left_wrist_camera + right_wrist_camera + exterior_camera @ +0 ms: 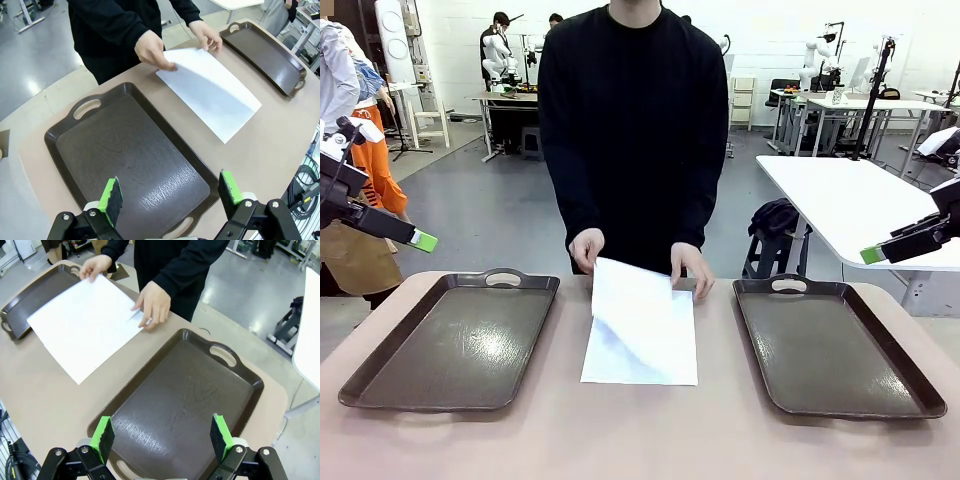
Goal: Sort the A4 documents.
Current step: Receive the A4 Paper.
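White A4 documents [640,330] lie stacked on the table's middle, between two dark brown trays. A person's hands [586,247] rest on the stack's far edge and lift the top sheet's corner. The same A4 documents [210,90] appear in the left wrist view and, in the right wrist view, as the A4 documents [85,322]. My left gripper [170,197] hangs open above the left tray [125,160], its green pad [423,240] at the picture's left. My right gripper [162,437] is open above the right tray [185,395], its green pad [872,254] at the right.
The left tray [450,340] and right tray [835,345] lie bare on the beige table [640,430]. The person [635,130] in black stands at the far edge. A white table [850,205] and a stool with a dark bag [775,225] stand behind on the right.
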